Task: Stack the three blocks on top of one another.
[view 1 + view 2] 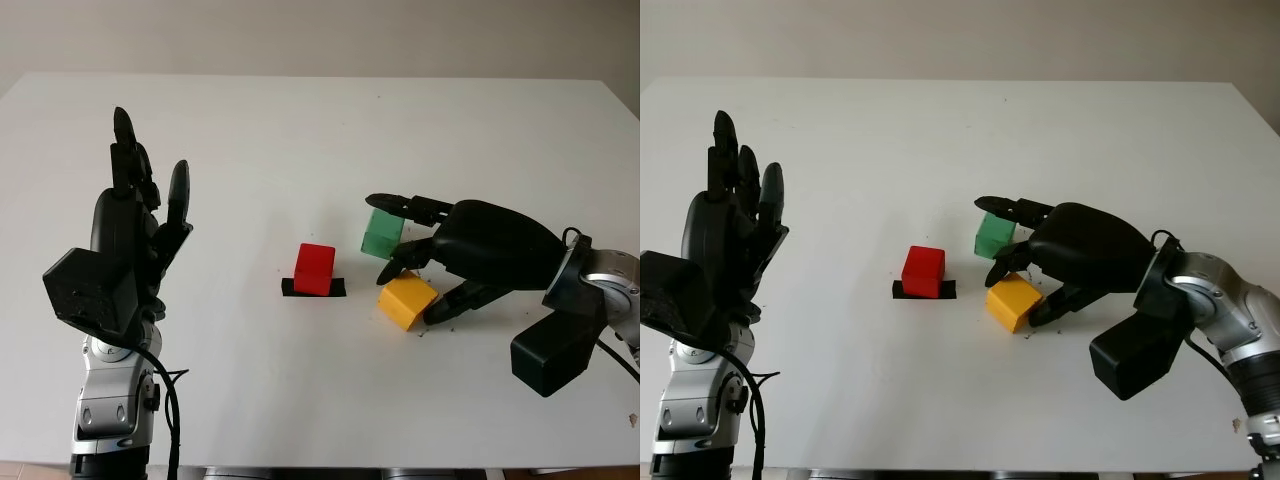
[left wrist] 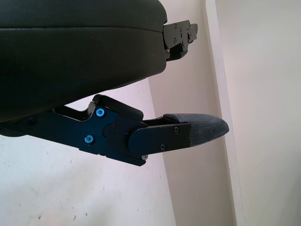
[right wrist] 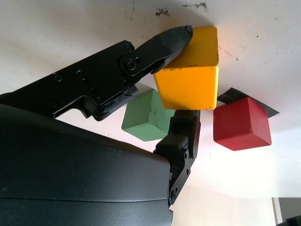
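Observation:
A red block (image 1: 315,268) sits on a black tape mark (image 1: 313,289) near the table's middle. To its right, a green block (image 1: 382,232) stands on the table with one finger of my right hand stretched over it. Just in front of it lies a yellow block (image 1: 405,300), tilted a little. My right hand (image 1: 1012,299) is closing on the yellow block, with fingertips (image 3: 176,37) at opposite sides. My left hand (image 1: 140,200) is raised above the table's left side, open and far from the blocks.
The white table (image 1: 300,140) stretches wide behind and to the left of the blocks. Its far edge meets a pale wall. The right forearm (image 1: 590,290) crosses the table's right front area.

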